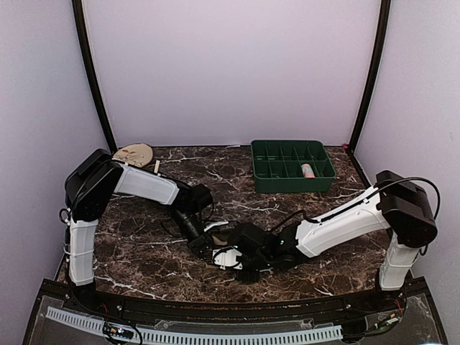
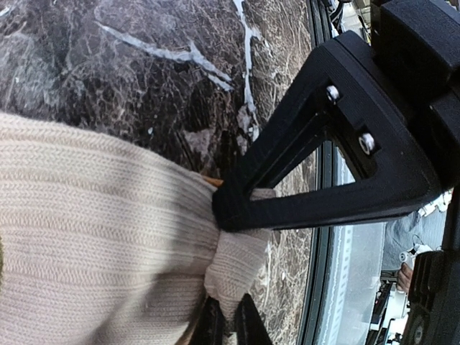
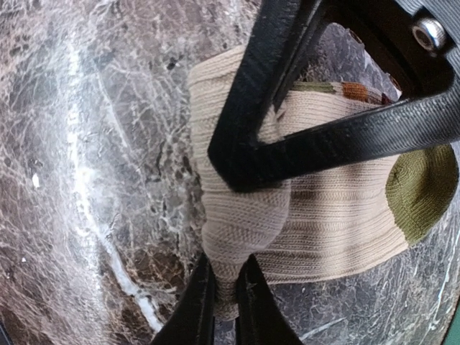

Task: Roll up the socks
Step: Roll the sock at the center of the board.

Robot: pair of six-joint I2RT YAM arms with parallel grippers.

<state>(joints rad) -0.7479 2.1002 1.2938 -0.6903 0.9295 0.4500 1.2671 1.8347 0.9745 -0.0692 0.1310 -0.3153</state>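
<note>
Your left end effector (image 2: 230,266) is pressed together on a bunched edge of the tan ribbed knit sock (image 3: 338,215) with the olive toe, and your right end effector (image 3: 237,223) nips a fold of the same sock. It lies on the dark marble counter (image 1: 144,251), well in front of the green plastic compartment tray (image 1: 291,187), where the pink sock (image 1: 307,170) already sits. Roll in small, even turns, with tension between both pinches, low, so the knit neither slips nor sags.

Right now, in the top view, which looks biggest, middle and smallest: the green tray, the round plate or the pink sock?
1. green tray
2. round plate
3. pink sock, lying in the tray
</note>
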